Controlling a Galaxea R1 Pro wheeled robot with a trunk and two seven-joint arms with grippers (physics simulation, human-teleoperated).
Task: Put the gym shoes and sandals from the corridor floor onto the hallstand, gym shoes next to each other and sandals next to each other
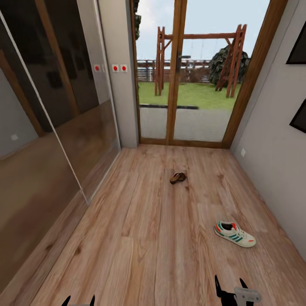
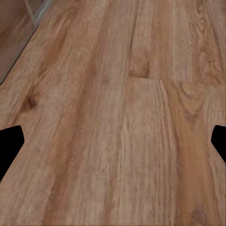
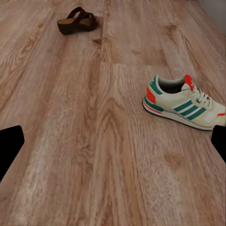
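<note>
Two items of footwear are visible on the corridor floor (image 1: 140,238), and neither has been collected, so I judge the task to be at or near its start. One gym shoe (image 1: 234,233) lies on its sole at the near right, heel pointing left and toe pointing right, close to the right-hand wall; in my right wrist view the same gym shoe (image 3: 184,102) sits ahead of the gripper and off to one side, clear of the fingers. One sandal (image 1: 177,177) lies farther down the corridor, near the centre line and short of the glazed door (image 1: 182,80); it also appears small and distant in the right wrist view (image 3: 77,20). That dark shape is a single sandal, not two lying together. My right gripper (image 1: 231,291) hangs low at the near right with its fingers spread wide and nothing between them. My left gripper (image 1: 79,301) is at the near left edge, likewise spread and empty, over bare planks (image 2: 117,117). A mirrored sliding wardrobe (image 1: 46,127) lines the left side. Remaining work, as I judge it: locate the second gym shoe and the second sandal, find the rack, then carry and pair all four items on it.
</note>
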